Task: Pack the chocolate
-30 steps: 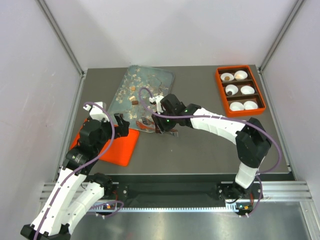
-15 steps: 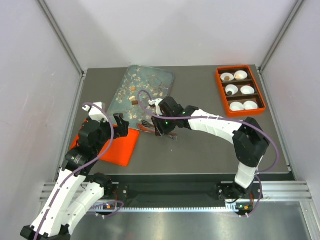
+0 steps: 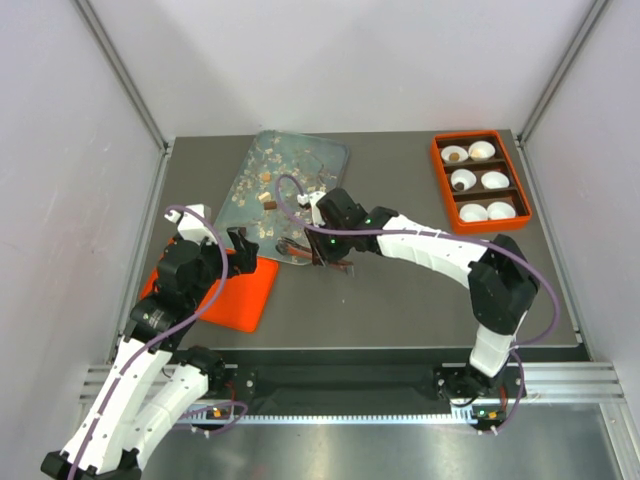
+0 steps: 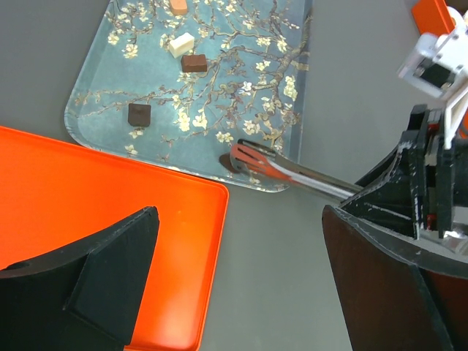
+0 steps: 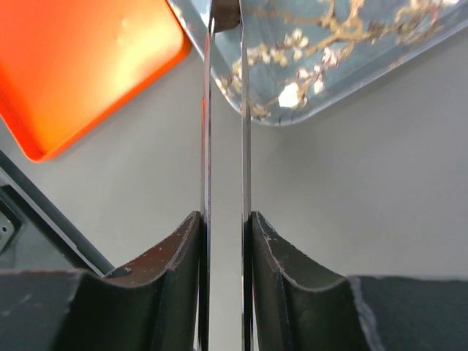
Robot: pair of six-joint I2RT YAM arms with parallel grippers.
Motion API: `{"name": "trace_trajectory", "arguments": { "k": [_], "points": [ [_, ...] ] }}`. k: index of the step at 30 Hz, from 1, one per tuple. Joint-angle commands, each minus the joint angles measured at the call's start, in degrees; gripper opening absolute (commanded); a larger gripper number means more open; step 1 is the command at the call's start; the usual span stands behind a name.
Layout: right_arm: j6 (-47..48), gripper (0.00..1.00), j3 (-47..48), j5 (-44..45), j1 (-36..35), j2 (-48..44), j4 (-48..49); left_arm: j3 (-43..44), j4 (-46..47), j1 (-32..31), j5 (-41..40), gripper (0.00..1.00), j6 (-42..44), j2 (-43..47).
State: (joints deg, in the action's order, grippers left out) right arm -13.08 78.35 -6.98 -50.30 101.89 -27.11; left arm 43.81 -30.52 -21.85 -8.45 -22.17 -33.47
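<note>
Nearest: left claw [image 3: 243,250] jaws apart, empty, above edge of orange lid [image 4: 88,197] on worktop [image 3: 400,300].
Beyond: right claw [image 5: 224,227] clamped on tongs [image 4: 292,172]. Blades nearly together, dark lump [image 5: 225,13] between tips at near rim of floral tray [image 4: 175,167].
More chocolate [image 4: 194,63] loose on tray.
Far right: orange box [image 3: 437,175], three paper cups [image 3: 454,154] filled, three look empty.
Step, judged: pick-up. Next: hold squeeze, lift clear of rim, carry to empty cup.

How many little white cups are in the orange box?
6, all in the orange box, in three rows of two: back-left cup, back-right cup, middle-left cup, middle-right cup, front-left cup, front-right cup. None seems hidden.
</note>
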Motion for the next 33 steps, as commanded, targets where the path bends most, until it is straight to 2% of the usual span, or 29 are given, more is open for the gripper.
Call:
{"name": "trace_trajectory", "arguments": {
  "k": [1,7,15,16,17,20,23,28,33],
  "points": [
    [0.4,0.22,4.6,1.1,1.0,-3.0,0.7,0.2,1.1,-0.2,-0.7,0.98,0.5,1.0],
    [2.3,0.22,4.9,1.9,9.2,-9.1,-1.6,0.2,1.1,-0.2,-0.5,0.98,0.5,0.9],
    [4.8,0.22,2.9,6.4,30.7,-19.0,-4.6,0.0,1.3,-0.2,0.1,0.98,0.5,1.0],
    [4.9,0.22,2.9,6.8,34.6,-19.2,-4.9,0.0,1.3,-0.2,0.2,0.98,0.5,1.0],
    [4.6,0.22,3.0,10.5,36.5,-19.4,-5.5,0.0,1.3,-0.2,0.3,0.98,0.5,0.9],
    [3.2,0.22,2.7,14.7,43.3,-18.7,-5.8,0.0,1.3,-0.2,0.4,0.98,0.4,0.9],
    [2.1,0.22,2.9,16.0,49.0,-16.7,-5.8,0.0,1.3,-0.2,0.4,0.98,0.4,0.8],
    [1.7,0.23,4.4,16.7,55.4,-13.8,-5.7,0.0,1.3,-0.2,0.6,0.98,0.5,0.7],
    [1.8,0.23,5.2,17.8,58.1,-10.5,-5.4,0.0,1.4,-0.2,0.6,0.98,0.5,0.6]
  ]
}}
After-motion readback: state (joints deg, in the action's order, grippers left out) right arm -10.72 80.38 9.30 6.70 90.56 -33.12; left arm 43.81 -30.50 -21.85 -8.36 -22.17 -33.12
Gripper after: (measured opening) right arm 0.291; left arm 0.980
